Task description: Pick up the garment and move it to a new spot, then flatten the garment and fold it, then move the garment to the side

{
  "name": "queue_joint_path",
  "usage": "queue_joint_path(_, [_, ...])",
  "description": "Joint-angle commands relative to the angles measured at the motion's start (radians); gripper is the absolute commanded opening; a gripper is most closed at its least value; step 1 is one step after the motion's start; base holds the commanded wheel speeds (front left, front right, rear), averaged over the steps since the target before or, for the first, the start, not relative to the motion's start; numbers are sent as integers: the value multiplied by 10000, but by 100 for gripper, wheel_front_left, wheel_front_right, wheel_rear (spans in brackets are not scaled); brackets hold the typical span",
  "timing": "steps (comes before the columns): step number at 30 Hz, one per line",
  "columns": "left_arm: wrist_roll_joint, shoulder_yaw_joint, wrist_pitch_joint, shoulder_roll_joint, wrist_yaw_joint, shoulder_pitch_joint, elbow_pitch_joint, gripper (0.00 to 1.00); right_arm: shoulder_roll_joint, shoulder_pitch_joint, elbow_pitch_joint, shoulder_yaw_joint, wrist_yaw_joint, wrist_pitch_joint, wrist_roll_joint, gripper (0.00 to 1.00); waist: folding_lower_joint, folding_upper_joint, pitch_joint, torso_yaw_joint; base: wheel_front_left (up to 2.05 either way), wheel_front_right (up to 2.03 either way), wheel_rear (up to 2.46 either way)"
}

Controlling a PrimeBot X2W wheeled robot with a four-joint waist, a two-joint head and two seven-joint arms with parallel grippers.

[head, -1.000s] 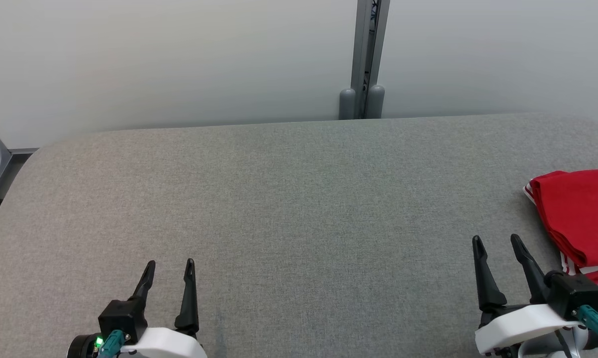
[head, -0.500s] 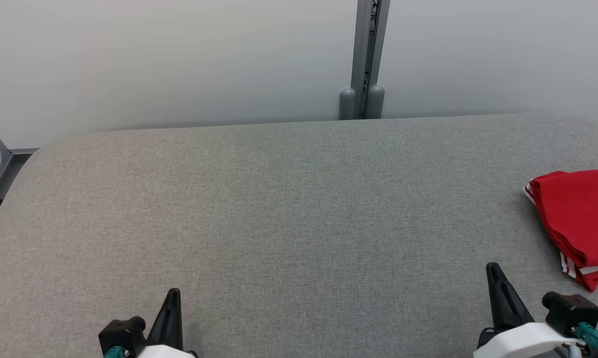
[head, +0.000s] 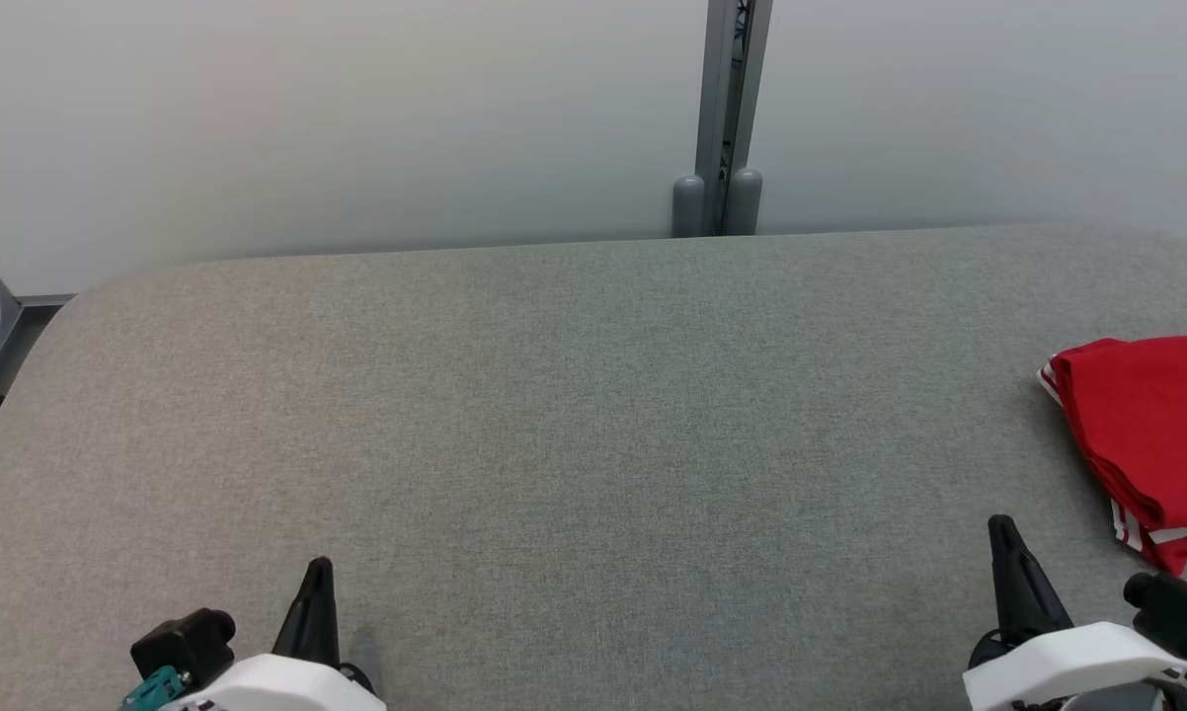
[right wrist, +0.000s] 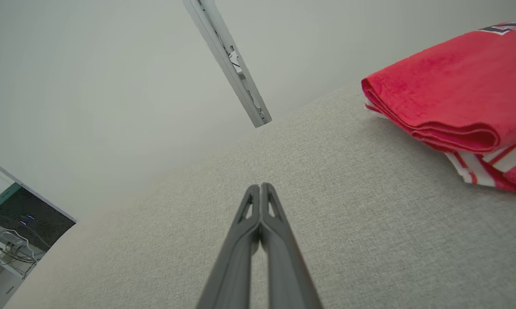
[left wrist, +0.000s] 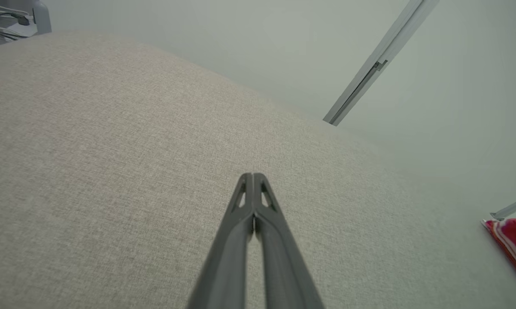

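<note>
Grey fabric-covered table [head: 554,395], plain pale wall [head: 307,118], grey metal post [head: 727,99] behind, even light

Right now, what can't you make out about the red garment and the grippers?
Outline of the garment: head view, cut off by the right edge.
Its print: right wrist view, a dark patch at the top right corner, cropped, unreadable.
Its inner layers: hidden under the top red fold.
Left wrist view: a blurred sliver of it at the right edge.
Bases of the left gripper and right gripper: head view, cut by the bottom edge.
</note>
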Motion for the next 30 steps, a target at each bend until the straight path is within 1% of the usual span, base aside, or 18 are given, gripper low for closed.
queue_joint_path(1, [-425, 213, 87, 3, -132, -352, -172, 0, -77, -295, -186, -85, 0, 94, 504, 0, 0, 0, 2, -3, 0, 0, 0])
queue_joint_path(12, [-1830, 722, 515, -114, -537, -495, -267, 0, -98, -409, -231, -264, 0, 469, 2144, 0, 0, 0, 12, -18, 0, 0, 0])
queue_joint_path(13, [-1830, 722, 515, -114, -537, -495, -267, 0, -98, -409, -231, -264, 0, 469, 2144, 0, 0, 0, 12, -18, 0, 0, 0])
queue_joint_path(30, [-3701, 1407, 1084, -286, -1080, -676, -385, 0, -125, -546, -291, -510, 1, 987, 4329, 0, 0, 0, 27, -41, 0, 0, 0])
